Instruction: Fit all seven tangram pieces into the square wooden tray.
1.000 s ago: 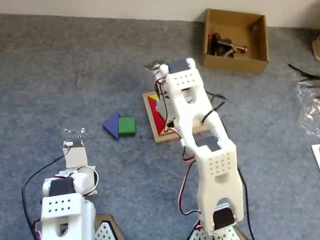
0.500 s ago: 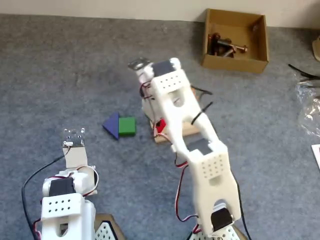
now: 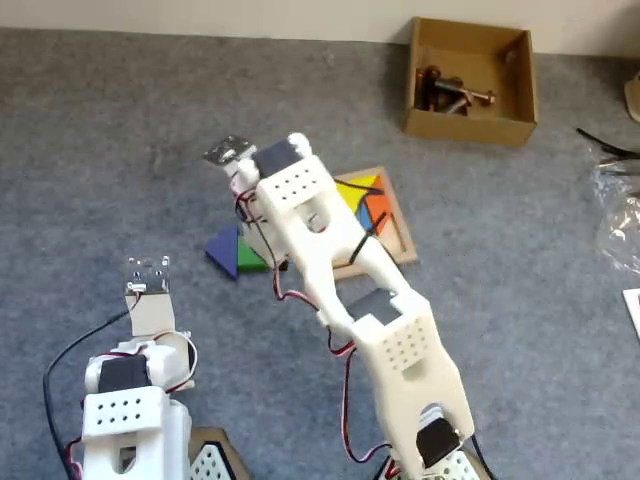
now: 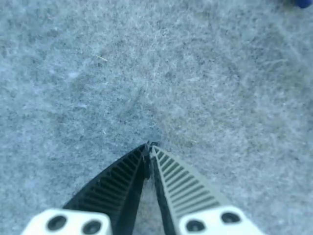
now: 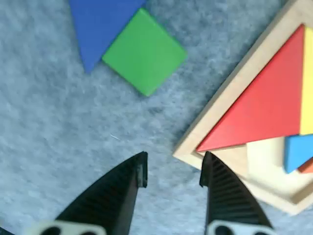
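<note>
Right claw (image 5: 171,171) parted, empty, near tray (image 5: 230,96) corner; green square (image 5: 144,51), blue triangle (image 5: 100,24) touching, outside on worktop (image 5: 58,122). Left claw (image 4: 149,149) closed, empty. Risk: descending right claw snags tray rim, shifting seated pieces (image 5: 264,107).

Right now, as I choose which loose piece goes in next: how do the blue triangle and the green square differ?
The blue triangle has three sides, the green square four. The green square lies nearer the wooden tray than the blue triangle. Both lie flat on the carpet, edge to edge, outside the tray.
</note>
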`<state>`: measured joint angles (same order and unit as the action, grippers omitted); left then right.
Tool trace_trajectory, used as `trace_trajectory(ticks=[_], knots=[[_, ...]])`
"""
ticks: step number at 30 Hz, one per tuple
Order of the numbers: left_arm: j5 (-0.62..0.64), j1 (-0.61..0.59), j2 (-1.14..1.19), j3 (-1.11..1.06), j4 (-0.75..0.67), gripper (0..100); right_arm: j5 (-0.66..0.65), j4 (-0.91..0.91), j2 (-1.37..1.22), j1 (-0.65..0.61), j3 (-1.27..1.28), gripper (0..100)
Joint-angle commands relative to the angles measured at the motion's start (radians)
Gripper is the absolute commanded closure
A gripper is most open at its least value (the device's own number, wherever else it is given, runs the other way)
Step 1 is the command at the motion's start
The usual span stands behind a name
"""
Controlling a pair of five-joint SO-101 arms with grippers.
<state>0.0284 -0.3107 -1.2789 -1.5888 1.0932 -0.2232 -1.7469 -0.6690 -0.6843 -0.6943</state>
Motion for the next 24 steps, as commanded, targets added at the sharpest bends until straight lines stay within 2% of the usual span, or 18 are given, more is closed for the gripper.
trace_trajectory(ticks=[1,9,17,24], knots=[[0.008,-0.022,-0.004,0.001,0.014,100,0.041,-0.013,0.071,-0.05,-0.065,82.2],[0.008,-0.022,-0.004,0.001,0.014,100,0.054,-0.013,0.071,-0.137,-0.067,82.1],[0.008,-0.022,-0.004,0.001,0.014,100,0.244,-0.002,0.071,-0.157,-0.067,82.1],[0.008,-0.022,-0.004,0.001,0.014,100,0.256,0.013,0.065,-0.156,-0.131,82.1]])
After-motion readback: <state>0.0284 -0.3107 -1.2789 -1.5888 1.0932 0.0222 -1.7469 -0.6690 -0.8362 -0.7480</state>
